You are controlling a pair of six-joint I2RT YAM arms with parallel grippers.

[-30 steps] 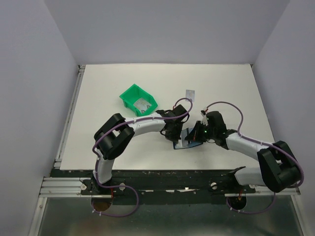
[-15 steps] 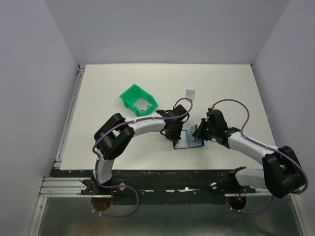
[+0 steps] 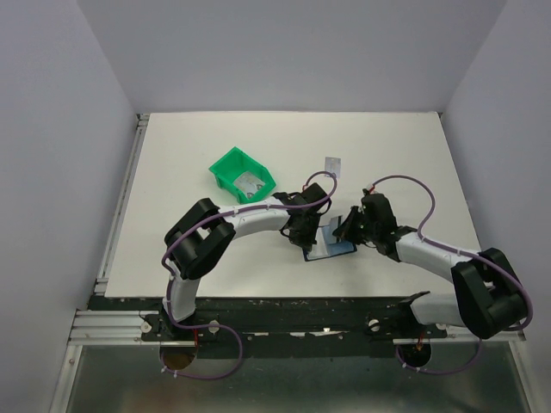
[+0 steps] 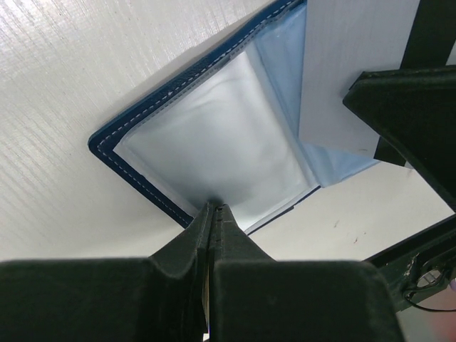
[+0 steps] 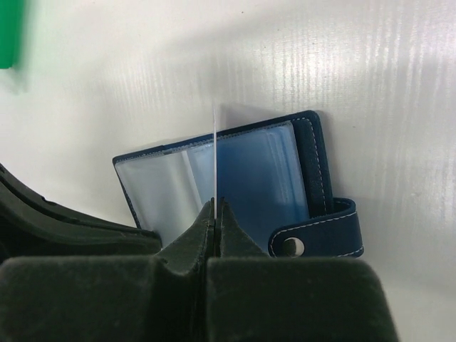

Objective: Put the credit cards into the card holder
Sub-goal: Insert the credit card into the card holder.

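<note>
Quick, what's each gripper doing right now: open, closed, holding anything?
Left gripper: closed, pinching a clear sleeve of the card holder.
Right gripper: closed on a credit card, held edge-on above the holder.

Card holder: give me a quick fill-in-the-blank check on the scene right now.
The card holder lies ___ on the table, snap tab unfastened.
The right gripper holds a credit card, its jaws ___.
The left gripper pinches a clear sleeve of the card ___.
The bin beyond the arms is ___.
Missing words: open; shut; holder; green.
</note>
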